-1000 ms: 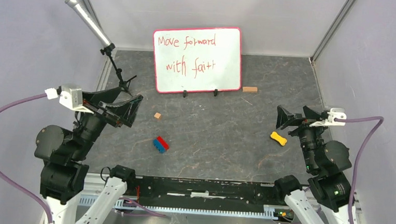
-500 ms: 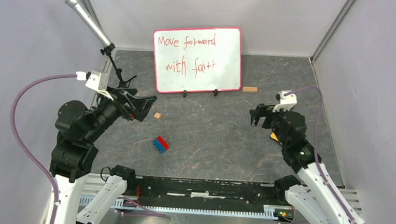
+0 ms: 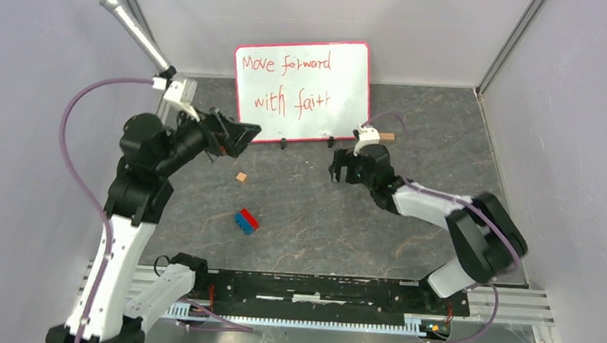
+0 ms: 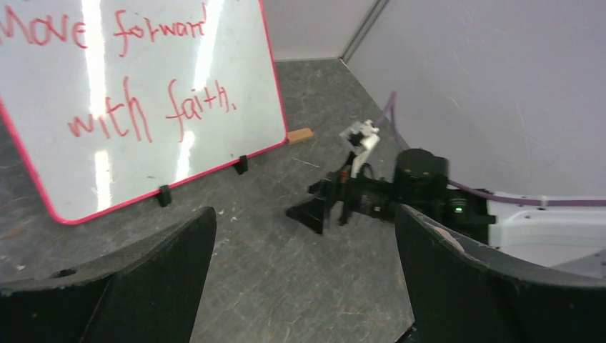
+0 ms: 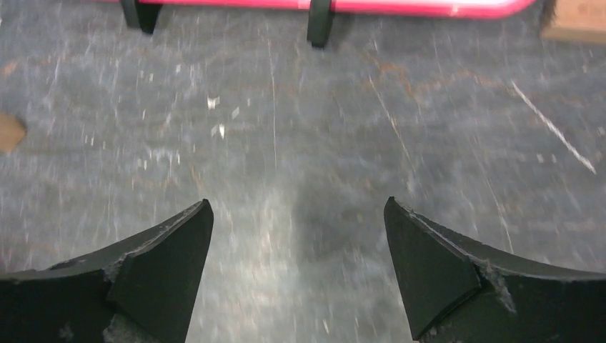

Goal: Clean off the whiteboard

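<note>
— Your left side?
— My left pincer (image 3: 237,133), fingers wide apart and empty, hangs near the lower left corner of the large white red-rimmed whiteboard (image 3: 302,84).
— And the board?
— It is propped on two black clip feet (image 3: 284,145) at the far side of the dark grey tabletop (image 3: 313,220), with red writing across it.
— Right?
— My right pincer (image 3: 340,167), spread and empty, sits low before those feet.

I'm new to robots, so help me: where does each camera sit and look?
Top external: above and behind, looking down on left arm, right arm and whiteboard.
Left wrist: faces the whiteboard and right arm; own open jaws below.
Right wrist: low, facing the table; own open jaws below.
All share the whiteboard's black feet.
</note>
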You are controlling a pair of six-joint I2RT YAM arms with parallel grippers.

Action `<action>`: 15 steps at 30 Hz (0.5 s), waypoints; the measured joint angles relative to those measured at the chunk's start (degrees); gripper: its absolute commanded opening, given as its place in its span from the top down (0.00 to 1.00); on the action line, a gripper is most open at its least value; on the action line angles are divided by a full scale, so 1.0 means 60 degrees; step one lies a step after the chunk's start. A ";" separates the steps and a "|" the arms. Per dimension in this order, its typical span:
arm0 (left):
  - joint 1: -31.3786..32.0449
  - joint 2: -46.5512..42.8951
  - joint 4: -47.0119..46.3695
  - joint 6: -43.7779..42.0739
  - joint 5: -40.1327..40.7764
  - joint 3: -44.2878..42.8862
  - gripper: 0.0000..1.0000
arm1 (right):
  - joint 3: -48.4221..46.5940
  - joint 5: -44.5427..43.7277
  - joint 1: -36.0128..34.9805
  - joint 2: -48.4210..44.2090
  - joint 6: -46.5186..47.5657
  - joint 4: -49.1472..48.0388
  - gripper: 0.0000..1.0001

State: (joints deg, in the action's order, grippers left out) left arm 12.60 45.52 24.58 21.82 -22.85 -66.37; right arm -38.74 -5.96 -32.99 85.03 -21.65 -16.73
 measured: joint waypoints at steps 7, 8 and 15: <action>0.0455 0.2565 -0.1177 0.0546 -0.0466 -0.1045 0.00 | -0.3053 -0.1005 -0.0127 0.3042 -0.0364 -0.0044 0.14; 0.0645 0.2881 -0.1224 0.0550 -0.0444 -0.1257 0.00 | -0.3355 -0.1082 -0.0127 0.3308 -0.0390 0.0026 0.17; 0.1282 0.4375 -0.1534 0.0532 -0.0401 -0.2488 0.00 | -0.5238 -0.1384 -0.0124 0.4965 -0.0375 0.0805 0.30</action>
State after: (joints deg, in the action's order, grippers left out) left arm 20.29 71.77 15.38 25.02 -25.26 -81.30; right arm -70.17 -14.26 -33.74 114.83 -23.90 -11.90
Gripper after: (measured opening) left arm 0.993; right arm 0.750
